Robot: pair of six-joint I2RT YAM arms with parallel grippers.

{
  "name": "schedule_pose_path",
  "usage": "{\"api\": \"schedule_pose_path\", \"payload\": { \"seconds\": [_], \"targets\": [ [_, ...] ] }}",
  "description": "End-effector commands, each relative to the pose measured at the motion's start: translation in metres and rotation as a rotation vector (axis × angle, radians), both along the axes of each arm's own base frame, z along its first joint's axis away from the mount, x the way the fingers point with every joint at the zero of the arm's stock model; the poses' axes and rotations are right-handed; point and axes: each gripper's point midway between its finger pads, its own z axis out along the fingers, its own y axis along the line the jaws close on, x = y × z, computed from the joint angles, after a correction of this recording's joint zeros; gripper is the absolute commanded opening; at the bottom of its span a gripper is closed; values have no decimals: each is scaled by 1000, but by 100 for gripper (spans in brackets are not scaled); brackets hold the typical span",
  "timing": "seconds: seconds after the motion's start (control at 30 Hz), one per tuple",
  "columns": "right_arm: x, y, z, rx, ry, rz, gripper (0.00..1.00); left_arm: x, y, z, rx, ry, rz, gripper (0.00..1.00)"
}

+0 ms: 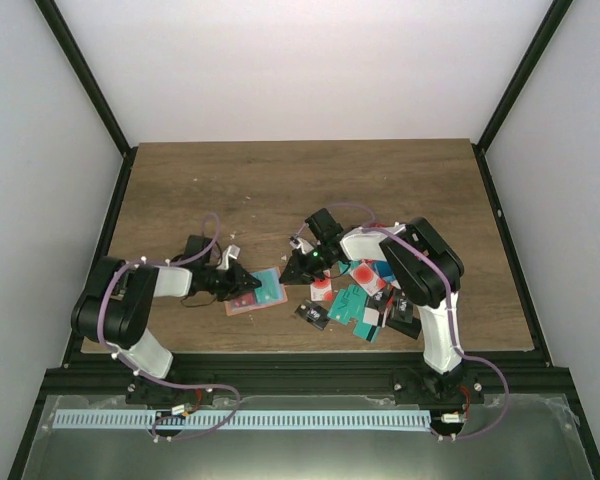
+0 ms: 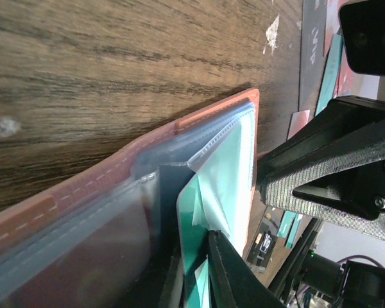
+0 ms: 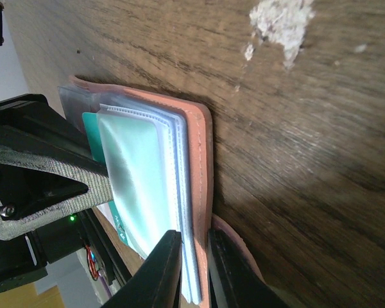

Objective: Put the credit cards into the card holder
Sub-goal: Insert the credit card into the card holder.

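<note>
The salmon-brown card holder (image 1: 246,304) lies open on the table between the arms. My left gripper (image 1: 241,284) is letting go of a teal card (image 2: 196,224), whose front end sits inside a clear pocket of the holder (image 2: 218,112). My right gripper (image 1: 293,268) pinches the holder's far edge: its jaws (image 3: 194,269) are shut on the salmon cover (image 3: 197,147) and the clear pockets. The teal card shows through the pocket in the right wrist view (image 3: 125,167). The left gripper (image 2: 199,276) shows at the left edge there.
Several loose cards (image 1: 357,300) in red, teal and black lie in a pile under the right arm, right of the holder. Some show in the left wrist view (image 2: 321,51). A white chip (image 3: 279,22) marks the wood.
</note>
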Motion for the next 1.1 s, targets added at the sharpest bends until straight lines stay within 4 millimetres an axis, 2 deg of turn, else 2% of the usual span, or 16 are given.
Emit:
{"api": "schedule_pose_path", "payload": {
  "seconds": [0.0,0.37,0.63,0.83,1.07],
  "targets": [
    [-27,-8,-50,-143,83,15,15,-3,10,-7,114,41,11,16],
    [-25,-4,-50,-125,82,15,15,-2,14,1,229,80,13,21],
    [-24,-2,-51,-116,77,23,15,-2,21,11,280,99,53,20],
    [-25,-2,-51,-112,71,34,15,-2,18,8,290,122,63,9],
    [-26,-2,-52,-105,69,44,14,5,4,6,294,132,78,4]
  ]
}}
